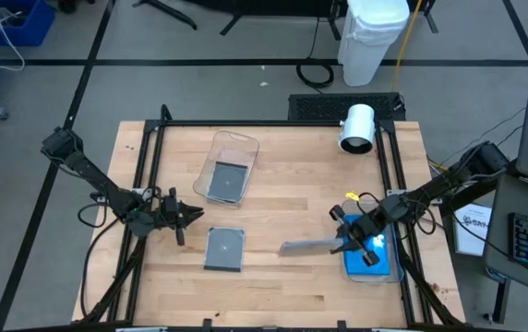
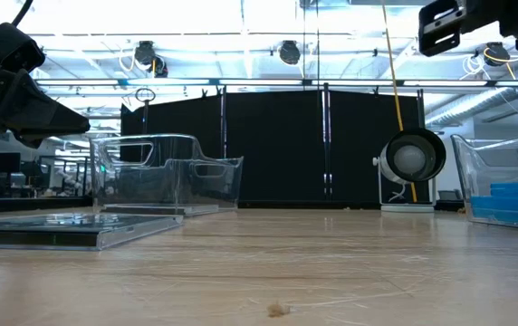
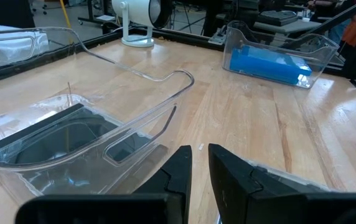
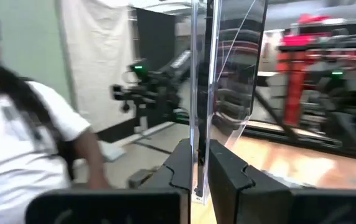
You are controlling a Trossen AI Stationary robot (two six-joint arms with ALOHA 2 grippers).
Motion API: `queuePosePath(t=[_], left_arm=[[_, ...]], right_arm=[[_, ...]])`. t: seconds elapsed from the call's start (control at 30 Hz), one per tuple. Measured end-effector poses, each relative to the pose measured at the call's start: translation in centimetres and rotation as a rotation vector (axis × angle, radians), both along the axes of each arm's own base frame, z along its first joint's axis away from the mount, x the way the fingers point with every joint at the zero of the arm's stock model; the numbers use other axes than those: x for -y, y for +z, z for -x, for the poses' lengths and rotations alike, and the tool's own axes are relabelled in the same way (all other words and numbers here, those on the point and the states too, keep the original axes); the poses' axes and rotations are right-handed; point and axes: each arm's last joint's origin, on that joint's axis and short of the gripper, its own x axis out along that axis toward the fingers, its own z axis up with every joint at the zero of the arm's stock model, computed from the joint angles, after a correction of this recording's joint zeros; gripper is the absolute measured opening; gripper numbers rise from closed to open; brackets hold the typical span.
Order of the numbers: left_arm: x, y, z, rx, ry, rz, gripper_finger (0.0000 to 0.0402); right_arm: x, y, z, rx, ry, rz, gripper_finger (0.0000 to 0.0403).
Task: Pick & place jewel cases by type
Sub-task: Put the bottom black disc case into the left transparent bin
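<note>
- Overhead, the wooden surface carries two clear plastic tubs, one toward the far middle and one at the near right edge.
- The far tub holds a grey jewel case lying flat.
- The right tub holds bright blue jewel cases; the low view shows them as a blue stack behind the clear wall.
- Another grey jewel case lies flat on the bare surface, near the front and left of centre, apart from both tubs.
- The left tool hovers above the surface just beside that loose case, its fingers nearly together with a narrow gap and nothing between them.
- The right tool sits at the left side of the right tub, closed on a clear-fronted jewel case that sticks out toward the middle; in the right wrist view a clear panel stands upright between its fingers.
- A white fan stands at the far edge.
- A person in a white shirt shows beyond the surface.
</note>
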Motion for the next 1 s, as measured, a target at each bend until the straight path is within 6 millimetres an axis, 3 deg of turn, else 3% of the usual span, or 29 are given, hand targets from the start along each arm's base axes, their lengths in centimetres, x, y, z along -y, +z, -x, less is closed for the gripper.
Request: queuePosePath(t=[0.33, 0.47, 0.63, 1.0], left_arm=[[0.0, 0.0, 0.0, 0.000, 0.000, 0.000, 0.0063], [0.0, 0.0, 0.0, 0.000, 0.000, 0.000, 0.0063], [0.0, 0.0, 0.0, 0.000, 0.000, 0.000, 0.0063], [0.0, 0.0, 0.0, 0.000, 0.000, 0.000, 0.0063]], right_arm=[[-0.2, -0.2, 0.1, -0.006, 0.120, 0.020, 0.0018], [-0.1, -0.4, -0.1, 0.001, 0.069, 0.043, 0.0018], [0.5, -0.7, -0.5, -0.017, -0.186, 0.078, 0.0018], [2.7, -2.3, -0.6, -0.177, -0.953, 0.260, 0.0018]])
